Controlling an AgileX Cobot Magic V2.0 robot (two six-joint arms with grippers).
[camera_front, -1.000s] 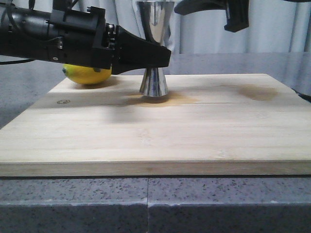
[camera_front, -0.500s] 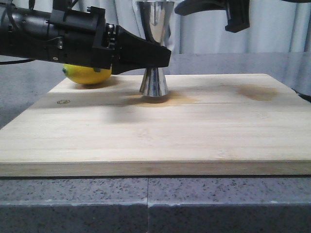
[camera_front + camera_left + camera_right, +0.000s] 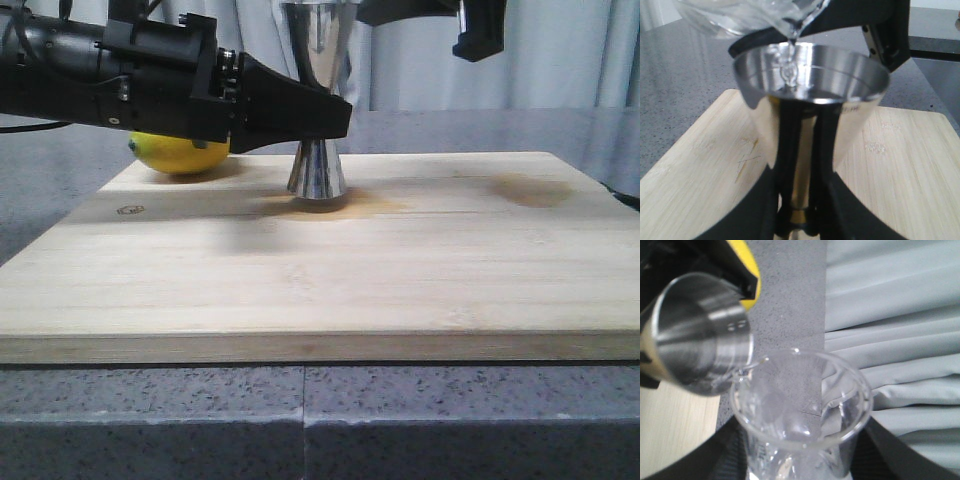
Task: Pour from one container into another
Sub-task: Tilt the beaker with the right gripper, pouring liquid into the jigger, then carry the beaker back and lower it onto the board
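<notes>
My left hand (image 3: 335,118) clamps the jigger (image 3: 317,165) at its waist, centre frame on the board (image 3: 330,270), steadying it. My right hand (image 3: 800,460) holds the beaker (image 3: 802,402) tilted, lip over the jigger's rim, so liquid lands inside.

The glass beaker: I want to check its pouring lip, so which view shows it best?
The right wrist view: the beaker fills it, rim and lip visible beside the jigger. The left wrist view shows only its tilted lip above the jigger cup. The front view does not show it.
</notes>
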